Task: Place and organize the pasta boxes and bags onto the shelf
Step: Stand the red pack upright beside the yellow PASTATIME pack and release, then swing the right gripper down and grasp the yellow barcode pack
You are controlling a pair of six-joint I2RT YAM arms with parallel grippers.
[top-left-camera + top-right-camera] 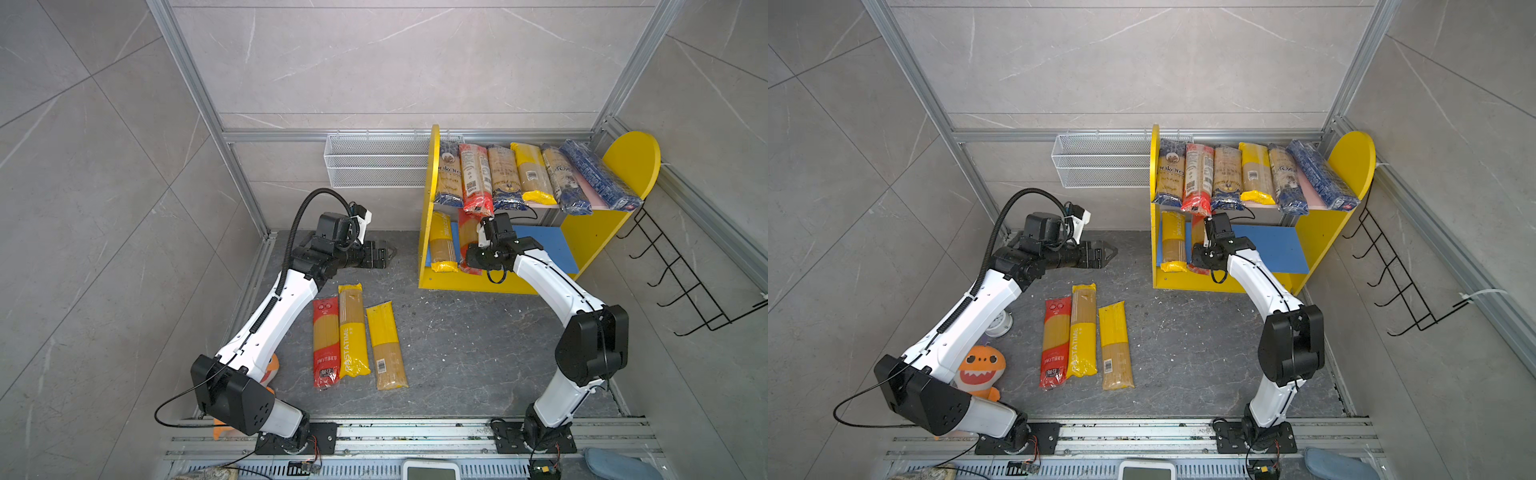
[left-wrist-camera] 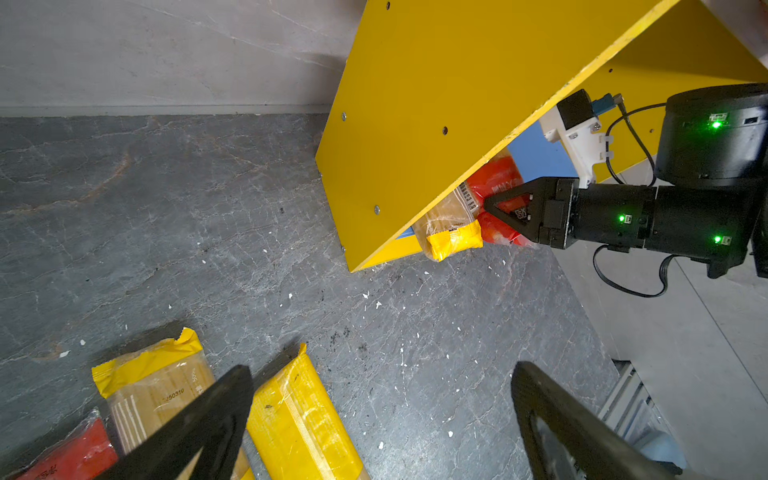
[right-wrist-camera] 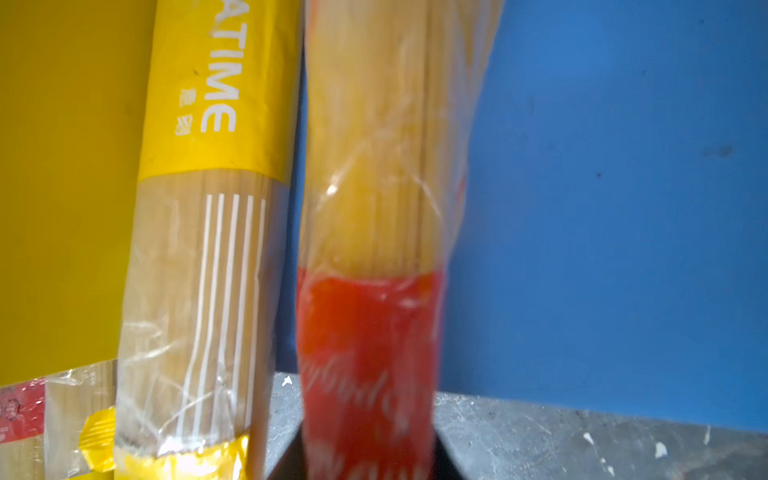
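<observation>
Shelf at the mat's one o'clock.
Six spaghetti packs lie on its upper board, two on the lower board; three loose packs at its eight o'clock, mesh basket at ten.

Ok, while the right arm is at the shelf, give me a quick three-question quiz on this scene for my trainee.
1. How many pasta packs lie on the pink upper board?
2. True or false: the left hand is holding a pack.
3. Which pack on the blue lower board is the right hand at?
A. yellow PASTATIME pack
B. red-ended spaghetti pack
C. dark blue pack

Key:
1. Six.
2. False: the left hand is open and empty.
3. B.
</observation>
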